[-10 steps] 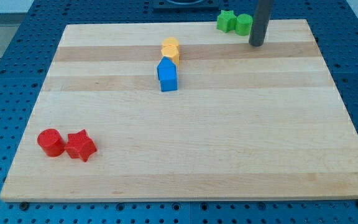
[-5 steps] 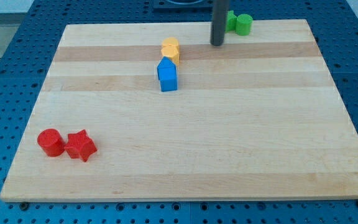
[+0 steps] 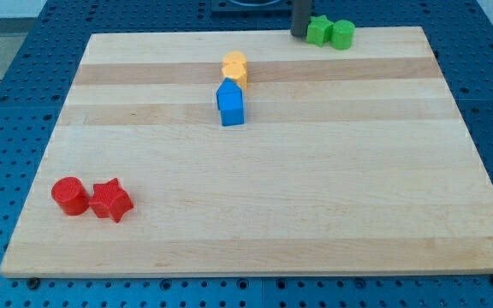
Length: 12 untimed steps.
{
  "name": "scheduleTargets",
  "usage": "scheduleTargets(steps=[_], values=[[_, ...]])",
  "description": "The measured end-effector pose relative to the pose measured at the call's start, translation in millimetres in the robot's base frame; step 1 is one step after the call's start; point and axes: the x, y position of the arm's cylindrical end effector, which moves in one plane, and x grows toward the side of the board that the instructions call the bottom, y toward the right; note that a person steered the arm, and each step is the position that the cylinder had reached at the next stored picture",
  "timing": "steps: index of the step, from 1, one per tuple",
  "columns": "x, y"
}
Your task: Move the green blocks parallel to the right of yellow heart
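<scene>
A green star block and a green round block sit side by side at the board's top edge, right of centre. My tip is at the top edge, touching or just left of the green star. A yellow heart block lies left of and below them, with a blue house-shaped block right below it.
A red round block and a red star block sit together near the view's bottom left. The wooden board lies on a blue perforated table; its top edge runs just behind the green blocks.
My tip moved from right of the green blocks, around below them, to their left side at the top edge. The green blocks shifted slightly to the right.
</scene>
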Motion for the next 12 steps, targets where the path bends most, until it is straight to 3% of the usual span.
scheduleTargets(steps=[3,4,5,6,7,8,10,11,12], values=[[26,-1],[57,19],[73,81],[39,150],[-12,166],[-15,164],[-14,66],[3,51],[57,50]])
